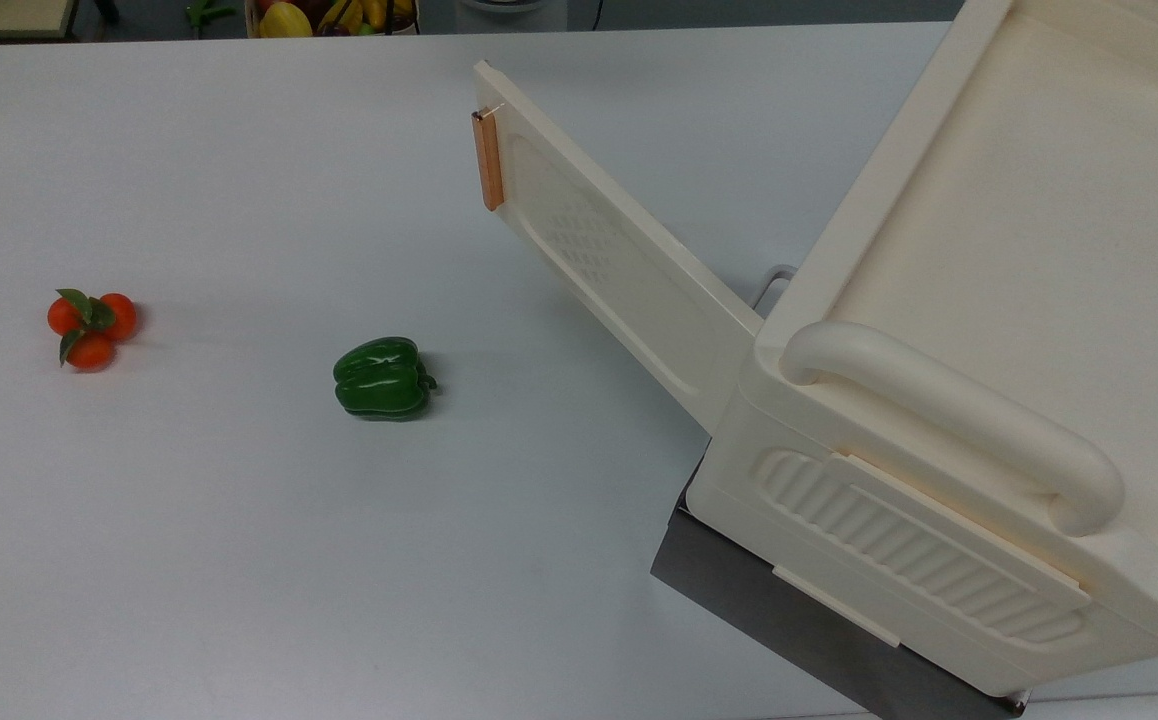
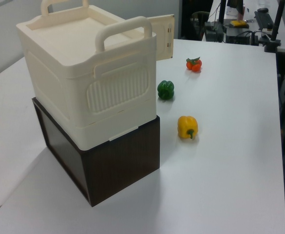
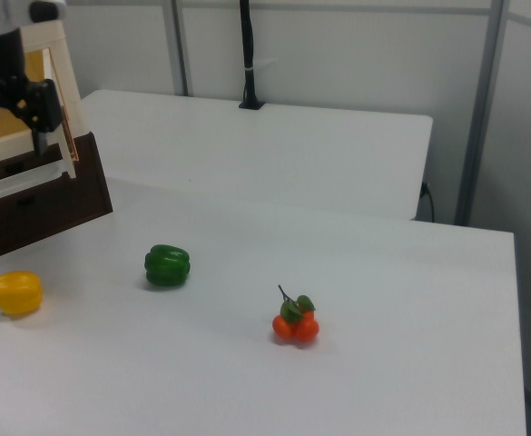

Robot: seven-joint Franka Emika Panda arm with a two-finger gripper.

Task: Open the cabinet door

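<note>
The cabinet door is a flat cream panel with a dotted outer face. It stands swung wide out from the cream cabinet toward the top view's upper left. Its copper-orange strip handle sits at the free edge. In the left view the door pokes out behind the cabinet. In the right view the door appears edge-on at the far left, and my black gripper hangs just in front of it, apart from the table.
The cabinet rests on a dark brown box. On the white table lie a green pepper, a cluster of small tomatoes and a yellow pepper. A black post stands at the table's far edge.
</note>
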